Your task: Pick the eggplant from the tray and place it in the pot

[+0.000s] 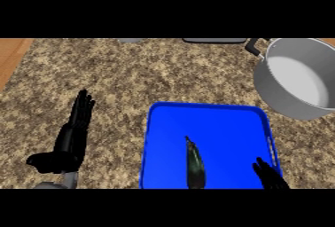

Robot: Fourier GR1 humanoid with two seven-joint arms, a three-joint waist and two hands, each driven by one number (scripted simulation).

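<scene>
A dark, slim eggplant (194, 165) lies lengthwise on the blue tray (222, 119), near the tray's front middle, its stem tip pointing away from me. The grey pot (297, 75) stands at the back right, beyond the tray's far right corner, with a black handle at its upper left. My right hand (268, 174) comes in at the lower edge over the tray's right front part, a short way right of the eggplant and apart from it; only its fingers show. My left hand (71, 137) rests open on the counter left of the tray, fingers straight and pointing away.
The speckled stone counter (131, 75) spreads around the tray. A wooden strip (12, 57) runs along the far left edge. A dark flat object (212, 41) and a small grey thing (131, 40) sit at the back edge.
</scene>
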